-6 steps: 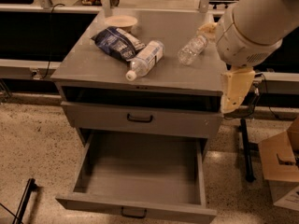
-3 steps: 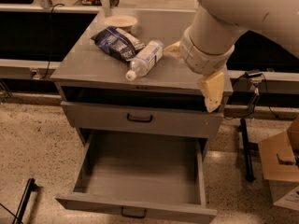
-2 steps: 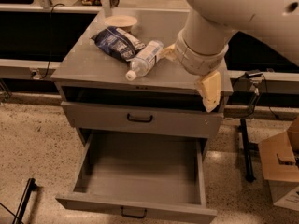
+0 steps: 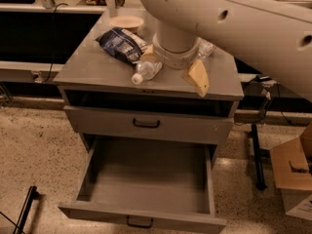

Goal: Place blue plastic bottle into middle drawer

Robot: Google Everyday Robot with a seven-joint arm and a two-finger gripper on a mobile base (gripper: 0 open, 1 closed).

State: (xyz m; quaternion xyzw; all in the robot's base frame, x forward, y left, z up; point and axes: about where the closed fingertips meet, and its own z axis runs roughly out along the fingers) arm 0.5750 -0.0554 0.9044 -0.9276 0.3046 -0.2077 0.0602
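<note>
My hand (image 4: 173,66) has swung in from 3 o'clock and hangs open over the desk (image 4: 87,68), the blue plastic bottle (image 4: 146,70) at its 9 o'clock; I judge the grasp comes next.

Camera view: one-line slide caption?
Hand poised at the blue plastic bottle on the cabinet top, middle drawer pulled open below.

blue plastic bottle (image 4: 146,70) lies on its side atop the cabinet (image 4: 92,67), white cap frontward, beside the spread-fingered gripper (image 4: 171,67). middle drawer (image 4: 146,182) stands pulled out, empty.
</note>
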